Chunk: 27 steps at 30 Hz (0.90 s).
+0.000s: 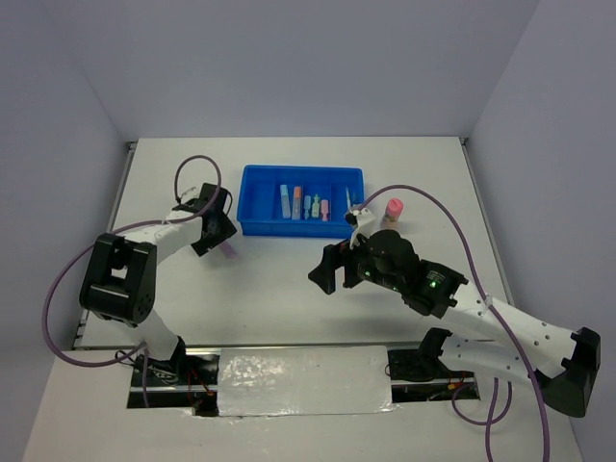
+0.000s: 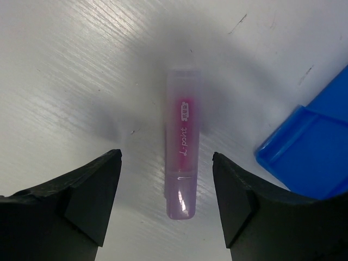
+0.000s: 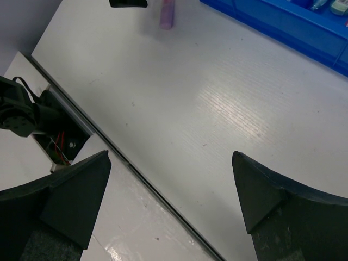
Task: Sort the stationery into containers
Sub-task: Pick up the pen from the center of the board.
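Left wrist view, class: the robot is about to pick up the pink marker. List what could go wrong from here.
1. The pink marker lies off-centre in the open left pincer, nearer one finger; that finger may touch first and roll it away.
2. The blue tray has a corner close beside that finger; a swing could bump it.

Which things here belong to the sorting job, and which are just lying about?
Job:
blue tray
markers in it
pink marker on the table
pink-capped glue stick, standing outside the tray

Lying about:
purple cables
shiny sheet at the near edge
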Tool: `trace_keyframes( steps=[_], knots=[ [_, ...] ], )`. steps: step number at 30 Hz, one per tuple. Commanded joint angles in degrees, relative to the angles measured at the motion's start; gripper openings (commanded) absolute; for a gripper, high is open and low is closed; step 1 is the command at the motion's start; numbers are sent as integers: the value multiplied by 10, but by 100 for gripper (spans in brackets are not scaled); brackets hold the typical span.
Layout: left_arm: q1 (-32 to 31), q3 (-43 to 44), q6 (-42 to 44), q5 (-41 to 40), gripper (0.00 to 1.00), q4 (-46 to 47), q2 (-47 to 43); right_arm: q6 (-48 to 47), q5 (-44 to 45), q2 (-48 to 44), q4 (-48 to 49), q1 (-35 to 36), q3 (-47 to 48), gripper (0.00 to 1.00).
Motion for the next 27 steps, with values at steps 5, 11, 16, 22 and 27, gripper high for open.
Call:
trace_keyframes(
  steps=[5, 11, 16, 22, 27],
  knots=[
    [1, -14, 1, -3, 72, 15, 29, -12, -5, -17, 31, -3, -2, 100],
    [3, -18, 0, -41, 19, -34, -22, -14, -5, -26, 25, -2, 1, 100],
    [3, -6, 1, -90, 6, -85, -155, -20, -5, -38, 27, -2, -3, 100],
    [-57, -10, 186, 35, 22, 138, -281, -1, 67, -43, 5, -13, -4, 100],
    [-94, 126, 257, 126, 15, 171, -139, 29, 80, -53, -29, -69, -1, 100]
  ],
)
